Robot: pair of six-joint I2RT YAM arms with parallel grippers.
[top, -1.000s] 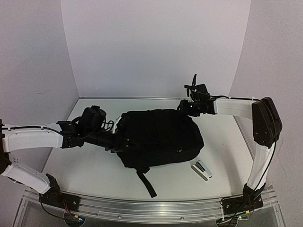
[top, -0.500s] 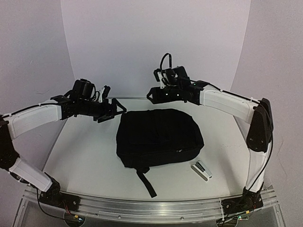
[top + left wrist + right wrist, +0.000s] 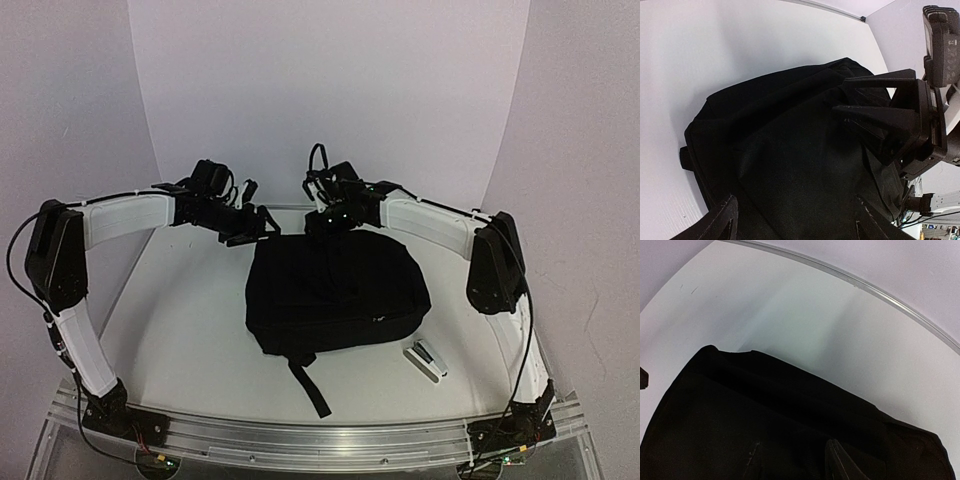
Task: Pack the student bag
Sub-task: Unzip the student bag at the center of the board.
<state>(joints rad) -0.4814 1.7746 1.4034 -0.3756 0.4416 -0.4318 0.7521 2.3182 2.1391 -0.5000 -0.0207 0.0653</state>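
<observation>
Your left end effector (image 3: 258, 226) and right end effector (image 3: 320, 222) hover fingers-apart over the bag's (image 3: 335, 290) far edge, probably to open it.

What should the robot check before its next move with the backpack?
1. Backpack lying flat on the table: ok.
2. Left gripper open and empty: ok.
3. Right gripper open and empty: ok.
4. Both grippers at the backpack's far edge: ok.
5. Backpack opened: cannot tell, no opening shows.
6. Stapler packed: not ok, it lies on the table beside the backpack.
</observation>
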